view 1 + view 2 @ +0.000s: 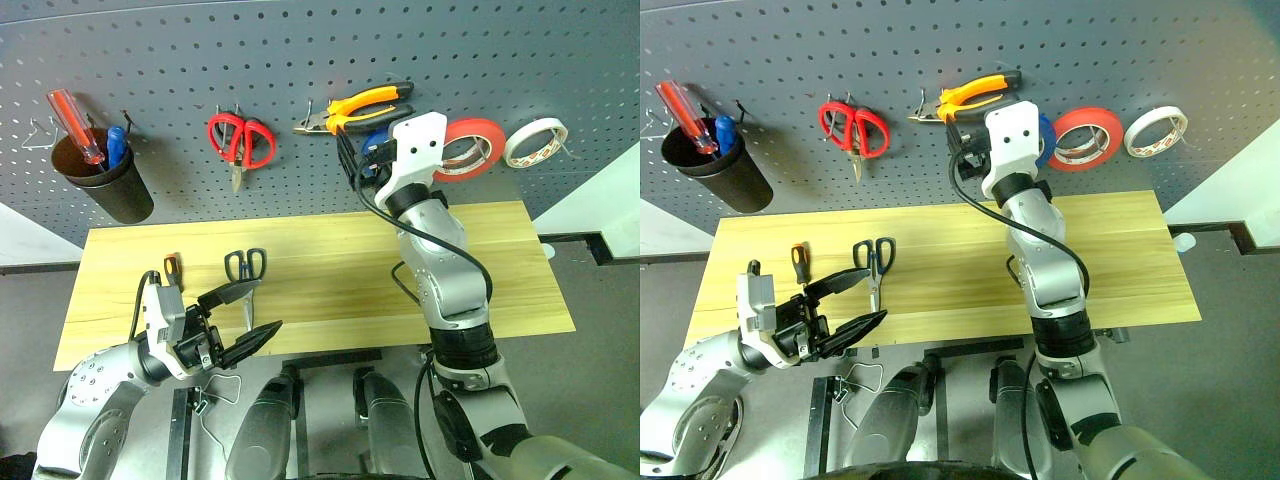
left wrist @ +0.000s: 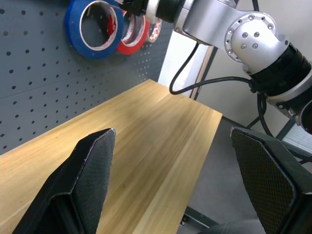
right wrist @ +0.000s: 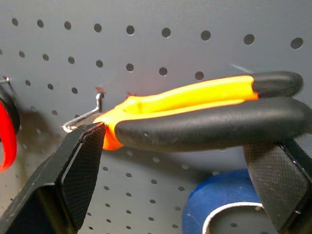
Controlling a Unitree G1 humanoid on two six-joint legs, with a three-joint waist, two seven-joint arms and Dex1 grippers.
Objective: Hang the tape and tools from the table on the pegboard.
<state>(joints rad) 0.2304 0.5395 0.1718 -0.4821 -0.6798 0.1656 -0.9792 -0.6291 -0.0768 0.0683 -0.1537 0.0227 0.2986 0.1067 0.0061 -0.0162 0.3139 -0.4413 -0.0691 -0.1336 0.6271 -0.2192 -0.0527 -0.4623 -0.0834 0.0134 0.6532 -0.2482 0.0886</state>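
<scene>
We have our right gripper raised to the large dark grey perforated pegboard, its two black fingers spread wide on either side of the pliers with orange-and-black handles, which lie across a thin metal hook on the board; we cannot tell for certain whether the fingers still touch the handles, but they are not clamped on them. Our reading is that the pliers are hung and the step in hand is letting go cleanly: we should draw the gripper straight back from the pegboard, keeping the fingers wide so neither pad drags a handle off the hook, and avoid brushing the flat blue roll of tape that hangs on the pegboard just below the pliers, beside the red-orange roll and the smaller white roll. Our left gripper hovers with its fingers apart, empty, over the near edge of the long light yellowish wooden table. Below the pegboard, the dark blue-black-handled scissors and the small orange-handled screwdriver lie on the table waiting. We can read no brand, label or writing on anything here.
</scene>
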